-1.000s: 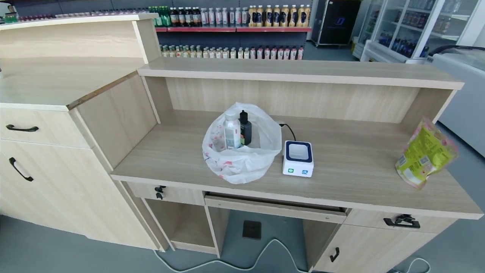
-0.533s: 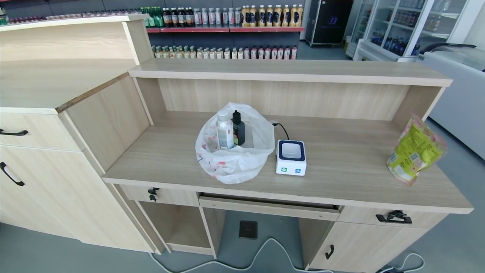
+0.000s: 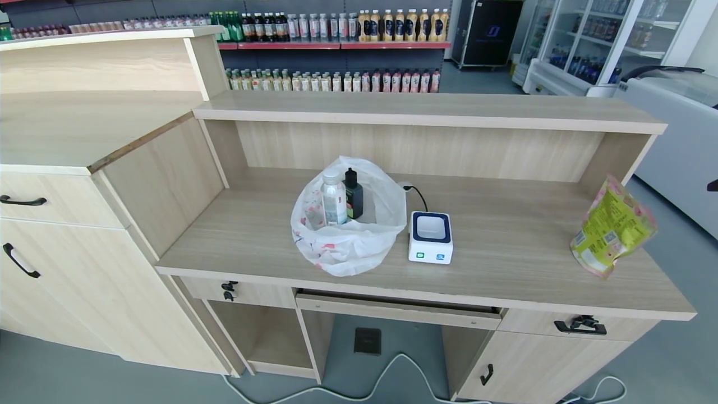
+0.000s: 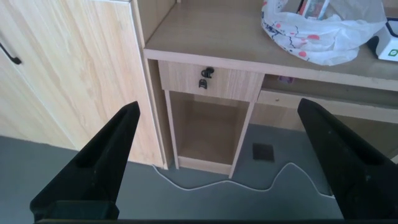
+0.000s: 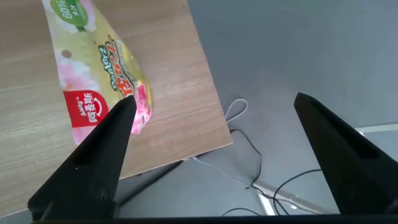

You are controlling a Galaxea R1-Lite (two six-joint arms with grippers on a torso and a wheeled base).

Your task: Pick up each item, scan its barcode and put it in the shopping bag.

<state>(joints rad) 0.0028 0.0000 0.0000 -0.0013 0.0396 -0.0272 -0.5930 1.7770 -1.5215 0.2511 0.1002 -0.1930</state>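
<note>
A white plastic shopping bag (image 3: 348, 238) stands open at the counter's middle with a clear bottle (image 3: 334, 199) and a dark bottle (image 3: 353, 194) upright inside. Just to its right sits the white barcode scanner (image 3: 430, 237). A yellow-green snack pouch (image 3: 611, 227) stands at the counter's right end. My left gripper (image 4: 217, 165) is open with nothing in it, over the floor off the counter's front left corner, with the bag (image 4: 317, 37) farther off. My right gripper (image 5: 217, 162) is open too, past the counter's right end, near the pouch (image 5: 93, 68).
The wooden counter (image 3: 505, 247) has a raised back shelf (image 3: 426, 109) and a taller cabinet (image 3: 84, 185) on its left. Drawers with black handles (image 3: 580, 325) sit under the top. Cables (image 3: 392, 381) lie on the floor below. Shelves of bottles (image 3: 336, 50) stand behind.
The whole head picture has shifted, so the camera moved. The bag, the scanner and the pouch keep their places on the counter.
</note>
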